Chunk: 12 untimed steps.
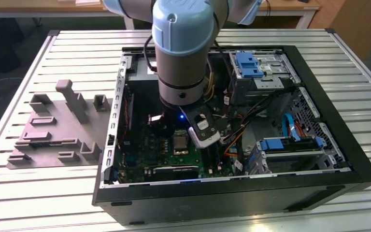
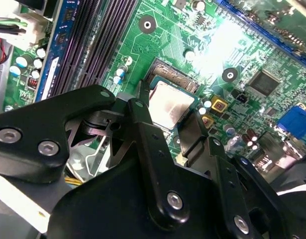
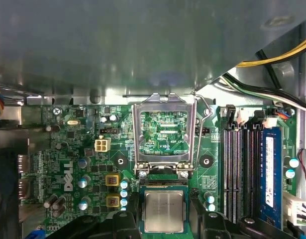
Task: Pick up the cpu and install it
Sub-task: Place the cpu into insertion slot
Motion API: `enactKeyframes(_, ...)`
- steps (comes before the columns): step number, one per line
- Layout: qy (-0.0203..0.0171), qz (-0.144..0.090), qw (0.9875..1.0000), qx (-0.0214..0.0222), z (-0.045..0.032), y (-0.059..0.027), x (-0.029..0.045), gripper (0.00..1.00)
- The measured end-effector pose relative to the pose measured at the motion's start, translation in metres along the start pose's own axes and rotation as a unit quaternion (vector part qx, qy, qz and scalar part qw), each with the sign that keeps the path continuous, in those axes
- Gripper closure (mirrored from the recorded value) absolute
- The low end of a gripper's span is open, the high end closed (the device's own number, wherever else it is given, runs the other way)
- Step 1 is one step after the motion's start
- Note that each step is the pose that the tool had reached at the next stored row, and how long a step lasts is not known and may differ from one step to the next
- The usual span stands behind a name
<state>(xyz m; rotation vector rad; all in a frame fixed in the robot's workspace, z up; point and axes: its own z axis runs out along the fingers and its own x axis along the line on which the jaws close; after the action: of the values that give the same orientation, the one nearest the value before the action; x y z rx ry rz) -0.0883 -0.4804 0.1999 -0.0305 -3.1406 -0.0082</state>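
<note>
grey moulded fixture [image 1: 50,130] sits on the slatted table [image 1: 18,193] at the exterior view's left, just beside the open black case [image 1: 237,198]. moving right into the case: green board [image 1: 150,150] on the floor, with the arm [image 1: 182,48] coming straight down over it.

gripper [image 2: 167,117] is low over the board. in both wrist views its black fingers [image 2: 143,124] sit one on each side of the cpu [image 3: 163,211], pressed against its rim, so it's clamped on the cpu.

cpu is silver top up and level, over the socket [image 3: 162,183]. a strip of socket contacts shows past one cpu edge, so it looks just above the socket rather than seated. can't tell the gap.

metal load plate [image 3: 138,139] is flipped open next to the socket, bare board visible through its window. the lever [image 3: 206,122] is unlatched alongside it. in the first wrist view, dark ram slots [image 3: 240,169] run beside the socket, with a blue stick [image 3: 270,174] in the outermost one.

further toward the exterior view's right are two blue drive caddies, one far [image 1: 249,65] and one near [image 1: 287,144], with loose cables between them.
</note>
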Motion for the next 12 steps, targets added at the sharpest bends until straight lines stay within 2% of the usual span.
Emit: enactKeyframes(12, 0.0000, 0.000, 1.0000, 0.0000, 0.0062, -0.0027, -0.0006, 0.53)
